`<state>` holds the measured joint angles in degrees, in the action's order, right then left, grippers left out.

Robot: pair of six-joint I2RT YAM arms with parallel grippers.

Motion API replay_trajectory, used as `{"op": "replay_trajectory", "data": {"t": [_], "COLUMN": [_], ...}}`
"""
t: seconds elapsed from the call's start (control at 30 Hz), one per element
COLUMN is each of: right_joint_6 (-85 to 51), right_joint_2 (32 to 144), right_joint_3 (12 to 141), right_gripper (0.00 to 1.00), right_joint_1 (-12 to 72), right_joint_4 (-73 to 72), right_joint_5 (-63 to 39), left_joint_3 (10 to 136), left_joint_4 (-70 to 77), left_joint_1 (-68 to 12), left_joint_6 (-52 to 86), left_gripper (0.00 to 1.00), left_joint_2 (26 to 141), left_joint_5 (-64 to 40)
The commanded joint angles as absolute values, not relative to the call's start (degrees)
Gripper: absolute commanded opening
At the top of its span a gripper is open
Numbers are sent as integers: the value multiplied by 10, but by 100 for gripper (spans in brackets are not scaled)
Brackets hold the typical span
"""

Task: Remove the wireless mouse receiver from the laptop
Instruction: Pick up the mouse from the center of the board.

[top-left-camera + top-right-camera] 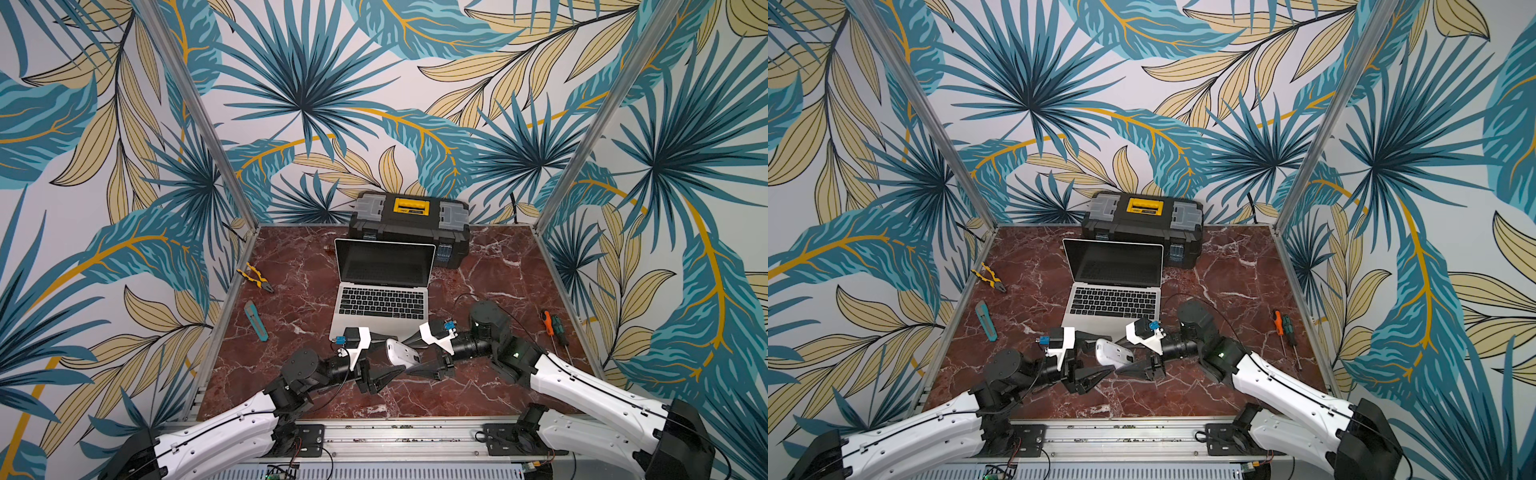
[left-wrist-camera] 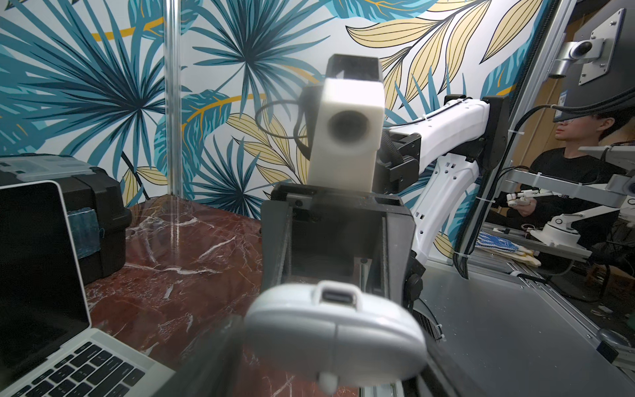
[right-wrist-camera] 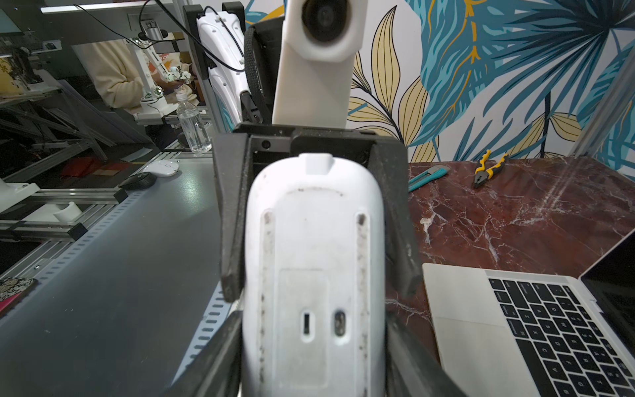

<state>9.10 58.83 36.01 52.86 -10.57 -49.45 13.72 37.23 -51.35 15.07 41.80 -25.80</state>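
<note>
The laptop (image 1: 382, 299) stands open at the middle of the counter (image 1: 291, 270), directly in front of the black toolbox (image 1: 409, 220), with its screen dark. The two arms meet tip to tip just in front of the laptop's palm rest. The right pincer (image 1: 409, 355) is clamped on a white mouse (image 3: 314, 240), whose underside faces the right wrist camera. The left pincer (image 1: 390, 357) has its jaws on either side of the mouse's opposite end. Whether they press on it cannot be told.

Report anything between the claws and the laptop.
No obstacle lies between them and the laptop, but a mouse occupies them: the right claw grips it and the left claw flanks its other end.
</note>
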Motion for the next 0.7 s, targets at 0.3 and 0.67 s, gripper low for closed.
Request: {"op": "replay_trajectory", "data": {"t": [0.3,0.67], "right_joint_6": [75,74], "right_joint_2": [603,602], "right_joint_3": [343,336], "right_gripper": [58,65], "right_joint_1": [528,528], "right_joint_4": [-154,-157], "right_joint_5": [-517,-508], "left_joint_3": [132,131], "left_joint_4": [427,407], "left_joint_1": [-514,-514], "left_joint_6": [173,193], "left_gripper": [60,48], "left_joint_2": [429,419], "left_joint_5": [-281,-256]}}
